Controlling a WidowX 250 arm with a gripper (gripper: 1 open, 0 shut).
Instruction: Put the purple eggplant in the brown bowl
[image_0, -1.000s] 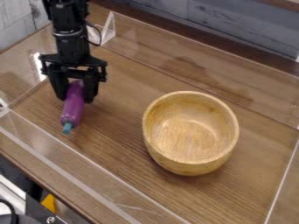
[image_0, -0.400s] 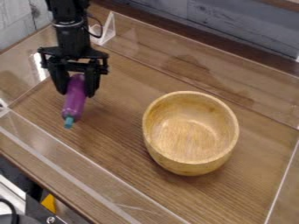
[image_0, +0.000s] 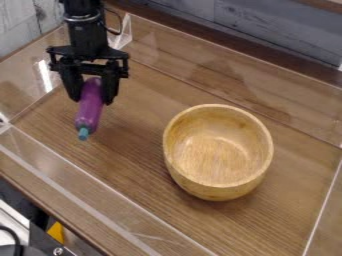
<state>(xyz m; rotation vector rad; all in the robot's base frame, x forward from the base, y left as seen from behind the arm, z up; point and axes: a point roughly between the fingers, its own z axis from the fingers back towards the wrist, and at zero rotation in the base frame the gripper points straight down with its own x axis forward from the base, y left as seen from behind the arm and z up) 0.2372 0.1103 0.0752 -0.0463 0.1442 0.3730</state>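
My gripper (image_0: 90, 94) hangs at the left of the table, shut on the upper end of the purple eggplant (image_0: 88, 110). The eggplant dangles nearly upright, its teal stem tip pointing down, lifted just off the wooden surface. To its right, well apart from it, the brown bowl (image_0: 218, 150) rests on the table, round, light wood, with nothing inside.
Clear plastic walls (image_0: 80, 205) fence the wooden tabletop on the front, left and right. A grey plank wall (image_0: 267, 25) runs behind. Bare wood lies between gripper and bowl.
The gripper has risen and shifted slightly right toward the bowl, carrying the eggplant up off the table. The bowl has not moved.
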